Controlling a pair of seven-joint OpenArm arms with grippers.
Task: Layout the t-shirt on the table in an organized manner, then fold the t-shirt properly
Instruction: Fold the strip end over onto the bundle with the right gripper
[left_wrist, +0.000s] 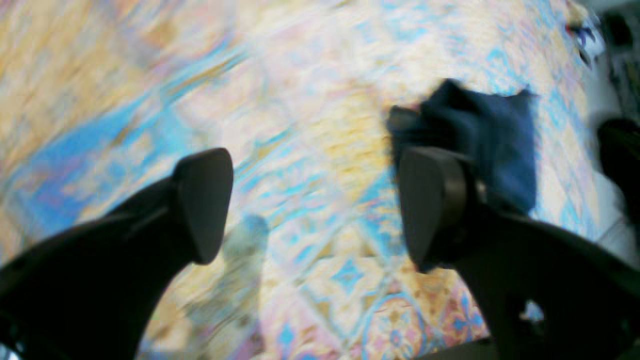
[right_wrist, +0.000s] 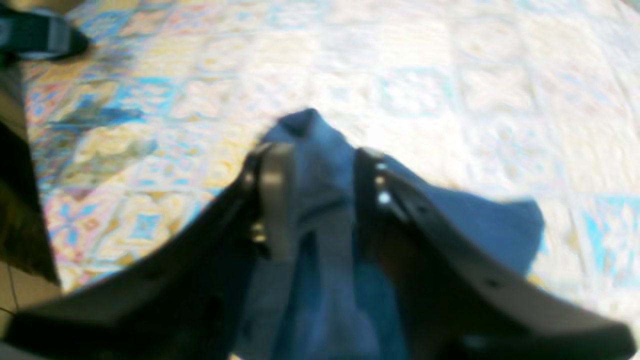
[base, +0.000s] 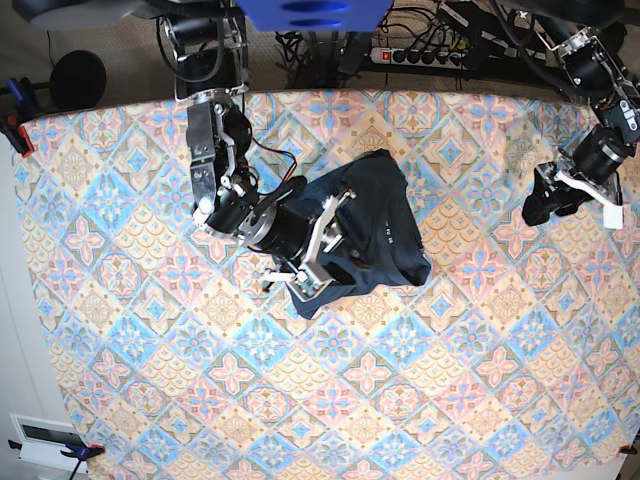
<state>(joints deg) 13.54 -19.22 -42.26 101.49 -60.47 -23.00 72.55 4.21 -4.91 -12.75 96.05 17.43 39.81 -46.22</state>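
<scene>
Navy cotton fills the near part of my right wrist view: the t-shirt (right_wrist: 320, 210) lies below the two fingers of the right gripper (right_wrist: 315, 200), whose jaws stand only partly apart with nothing in the gap. The pads (right_wrist: 275, 200) are neither clamping the cloth nor straddling it.

In the base view the garment (base: 375, 235) lies crumpled near the middle of the table (base: 450, 400), with the right gripper (base: 305, 275) at its lower left edge.

The left gripper (left_wrist: 315, 205) is spread wide and holds nothing. It hangs over bare patterned cloth, well apart from the shirt, near the right side of the base view.

Risks, as I judge them:
1. A loose hold. When I grip and lift, the fabric may slip out and fall back in a heap.
2. A multi-layer grab. A pinch between the fingers may include both front and back, so pulling would drag the whole shirt rather than spread it.
3. One-arm work. With the left gripper far off, nothing anchors the opposite edge.
4. Snagging the tablecloth on a low pass.
</scene>
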